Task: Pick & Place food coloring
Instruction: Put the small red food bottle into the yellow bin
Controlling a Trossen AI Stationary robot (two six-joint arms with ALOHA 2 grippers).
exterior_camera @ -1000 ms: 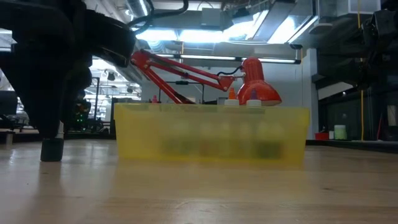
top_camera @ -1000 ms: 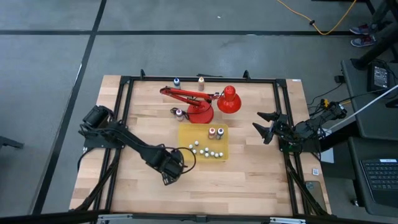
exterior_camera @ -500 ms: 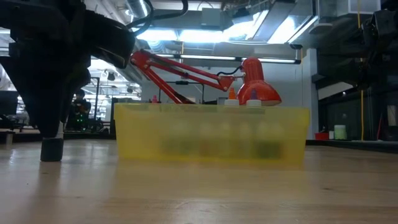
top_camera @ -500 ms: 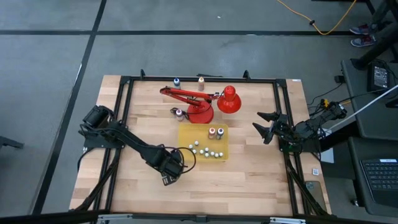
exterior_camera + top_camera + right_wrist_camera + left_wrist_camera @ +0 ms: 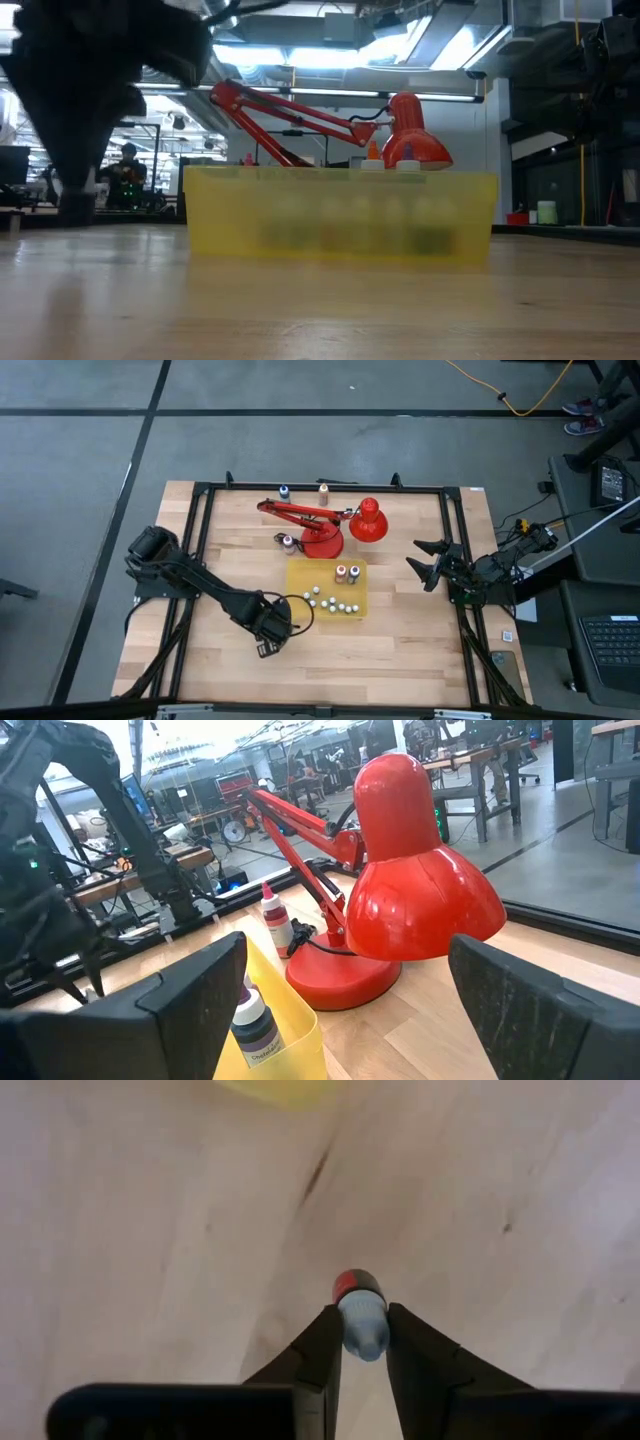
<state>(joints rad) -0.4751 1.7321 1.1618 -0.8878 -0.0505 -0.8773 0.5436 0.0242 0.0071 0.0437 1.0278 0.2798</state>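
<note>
Your left gripper point(image 5: 362, 1342) is clamped on a food coloring bottle point(image 5: 360, 1314) (white cap), just off the yellow tray point(image 5: 300, 572). Your right gripper point(image 5: 428, 561) waits, fingers apart, beside the red lamp point(image 5: 368, 520).

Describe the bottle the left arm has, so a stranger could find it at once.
Start at the yellow tray mid-table. Left of its near corner, the left gripper holds a bottle in shut jaws. It is dark and red with a whitish cap, the only one off the table.
</note>
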